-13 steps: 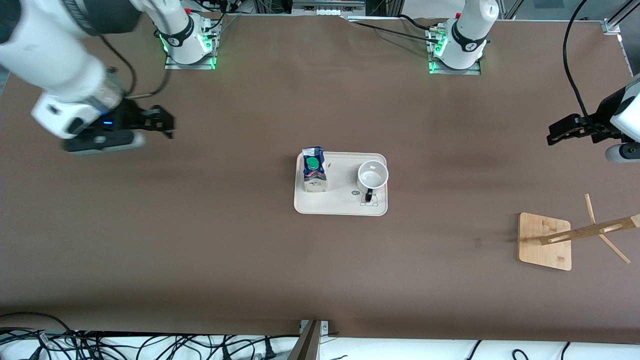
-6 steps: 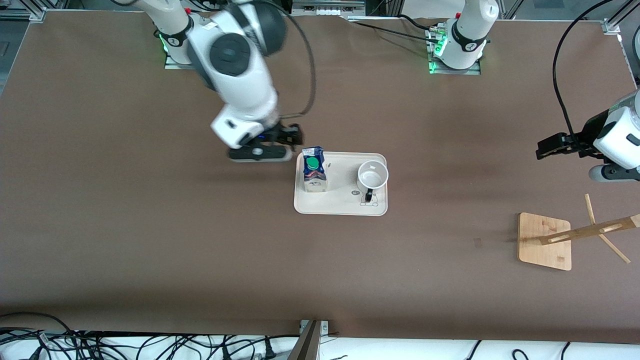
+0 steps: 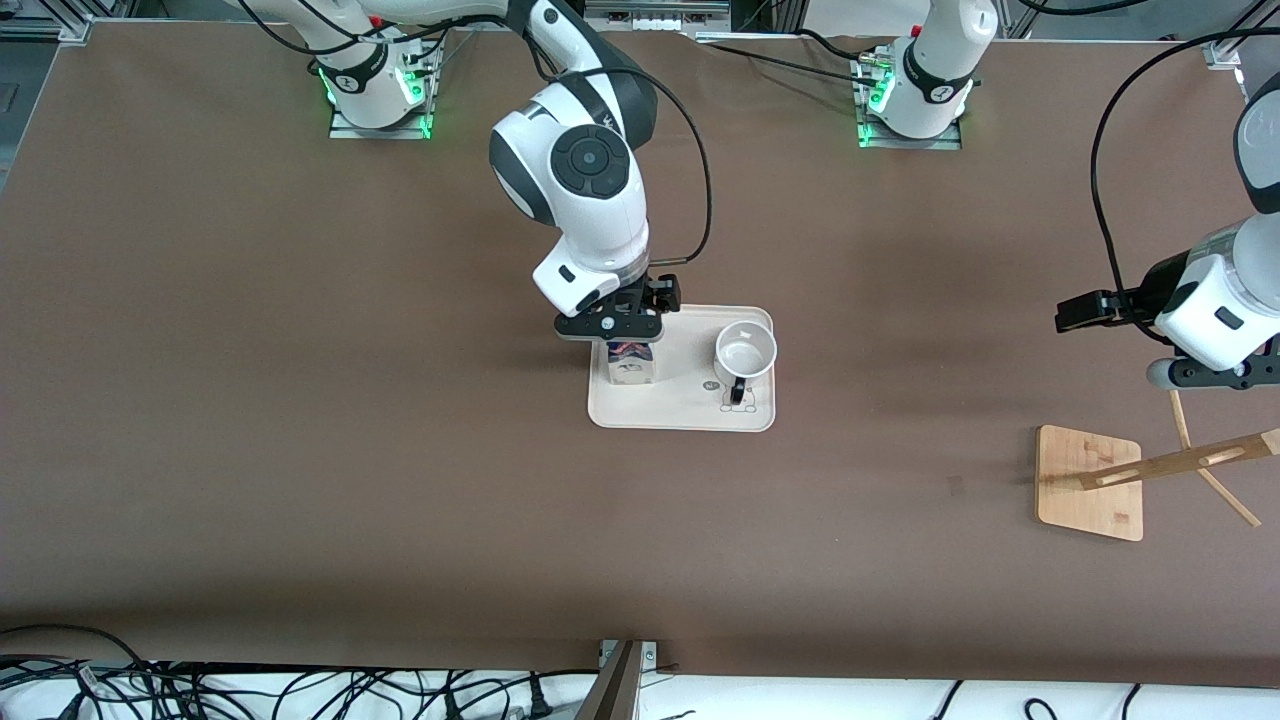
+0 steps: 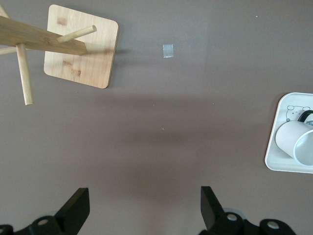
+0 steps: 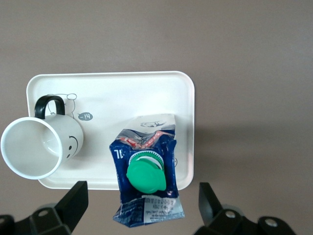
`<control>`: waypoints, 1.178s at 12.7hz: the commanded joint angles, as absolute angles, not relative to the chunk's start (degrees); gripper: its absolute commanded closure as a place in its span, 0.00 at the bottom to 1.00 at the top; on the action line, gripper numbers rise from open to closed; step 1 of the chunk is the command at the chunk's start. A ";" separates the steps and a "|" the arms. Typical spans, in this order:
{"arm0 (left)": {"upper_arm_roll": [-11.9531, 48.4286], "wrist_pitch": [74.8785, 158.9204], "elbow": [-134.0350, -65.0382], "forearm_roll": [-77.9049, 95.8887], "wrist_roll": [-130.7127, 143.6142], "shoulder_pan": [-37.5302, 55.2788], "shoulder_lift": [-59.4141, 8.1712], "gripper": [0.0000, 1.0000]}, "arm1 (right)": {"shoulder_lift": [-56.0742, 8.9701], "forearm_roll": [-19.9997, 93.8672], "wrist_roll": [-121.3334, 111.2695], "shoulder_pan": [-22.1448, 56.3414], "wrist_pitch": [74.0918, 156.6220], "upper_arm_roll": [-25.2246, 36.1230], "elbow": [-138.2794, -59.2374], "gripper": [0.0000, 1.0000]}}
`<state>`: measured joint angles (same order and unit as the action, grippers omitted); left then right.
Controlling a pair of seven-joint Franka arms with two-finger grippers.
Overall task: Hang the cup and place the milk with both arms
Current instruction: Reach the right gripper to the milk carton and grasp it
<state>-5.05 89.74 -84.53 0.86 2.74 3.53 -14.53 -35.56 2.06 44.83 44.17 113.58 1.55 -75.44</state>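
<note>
The milk (image 5: 146, 169) is a small gable-top carton with a dark blue top, a round green cap, a red marking and white lower sides. It stands upright on the tray (image 3: 680, 412), at the end toward the right arm. The cup (image 3: 745, 353) is a white mug with a black handle and a smiley face; it stands upright on the same tray toward the left arm's end, apart from the milk, handle turned to the front camera.

The right gripper (image 3: 622, 330) hangs directly over the milk, fingers (image 5: 73, 201) spread wide to either side of the carton and not touching it; how far above it sits is hard to judge. The left gripper (image 4: 142, 208) is also spread, empty, over bare table (image 3: 300, 400) near the rack (image 3: 1090, 482), well apart from the tray.

The table is brown and matte. The wooden rack stands at the left arm's end, a square base with a post and pegs. Cables (image 3: 250, 690) lie along the table's near edge.
</note>
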 commanded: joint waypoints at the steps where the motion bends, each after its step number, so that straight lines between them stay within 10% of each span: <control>1: -5.10 88.95 -84.20 1.67 2.20 3.78 -14.24 0.00 | -36.65 0.97 45.97 45.61 113.20 2.11 -74.79 0.00; 4: -4.75 88.60 -83.85 1.58 5.88 6.23 -14.15 0.00 | -37.88 0.62 46.05 45.62 114.52 2.11 -75.50 0.07; 7: -3.52 87.36 -83.58 2.11 5.54 6.15 -13.98 0.00 | -37.88 0.70 45.62 45.44 115.22 2.11 -75.94 0.56; 15: -3.43 86.31 -84.28 7.03 -6.06 6.24 -14.15 0.00 | -30.78 7.28 31.60 35.53 101.53 2.72 -71.10 0.59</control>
<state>-3.52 87.29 -84.18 5.32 -3.19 6.15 -14.55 -33.82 3.92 38.91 40.27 105.12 3.15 -71.73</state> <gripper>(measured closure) 0.000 0.586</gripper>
